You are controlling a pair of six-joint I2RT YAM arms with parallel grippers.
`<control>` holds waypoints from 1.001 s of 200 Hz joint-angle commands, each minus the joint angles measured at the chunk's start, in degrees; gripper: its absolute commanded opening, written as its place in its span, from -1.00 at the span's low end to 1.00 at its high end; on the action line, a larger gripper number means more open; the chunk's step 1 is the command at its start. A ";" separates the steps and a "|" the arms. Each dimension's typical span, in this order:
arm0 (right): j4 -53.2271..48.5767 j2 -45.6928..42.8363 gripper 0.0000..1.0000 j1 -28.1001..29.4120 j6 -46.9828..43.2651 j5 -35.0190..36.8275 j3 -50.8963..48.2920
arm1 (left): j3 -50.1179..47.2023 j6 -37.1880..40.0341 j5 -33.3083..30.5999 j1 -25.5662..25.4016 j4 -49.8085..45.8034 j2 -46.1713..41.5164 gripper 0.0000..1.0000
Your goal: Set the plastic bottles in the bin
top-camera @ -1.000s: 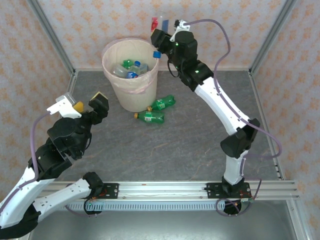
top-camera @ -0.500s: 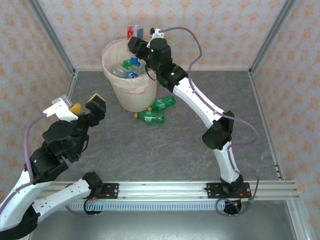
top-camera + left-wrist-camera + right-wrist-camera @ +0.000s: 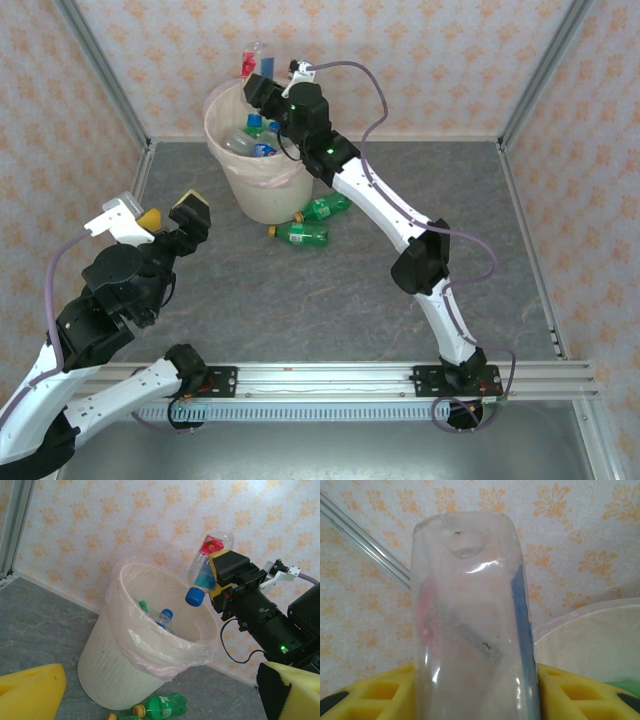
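The left gripper (image 3: pixel 170 215) is kept spread wide and is barely shifted. The clear bottle (image 3: pixel 249 62), cap down, is pinched by the right gripper (image 3: pixel 258 88) and has been carried leftward from beside the bin (image 3: pixel 262 195) to above its opening.

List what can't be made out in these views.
Bottle count inside the bin: top view, the right arm covers part; left wrist view, near wall hides the lower ones.
Label of the held clear bottle: right wrist view, too close, blurred; cap end cut off by bottom edge.
The green bottles on the table: left wrist view, one cut by bottom edge.
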 commanded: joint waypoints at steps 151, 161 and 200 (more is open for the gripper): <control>-2.28 -4.10 0.99 0.48 -4.29 0.67 2.09 | -1.41 1.01 2.28 -0.31 0.36 0.02 0.98; -2.88 -4.83 0.99 0.48 -4.73 0.72 1.81 | -1.74 1.46 3.02 -0.33 1.03 -0.09 0.98; -5.51 -9.09 0.99 0.48 -6.15 1.89 -1.46 | -3.44 2.45 5.45 -0.38 3.20 -0.85 0.98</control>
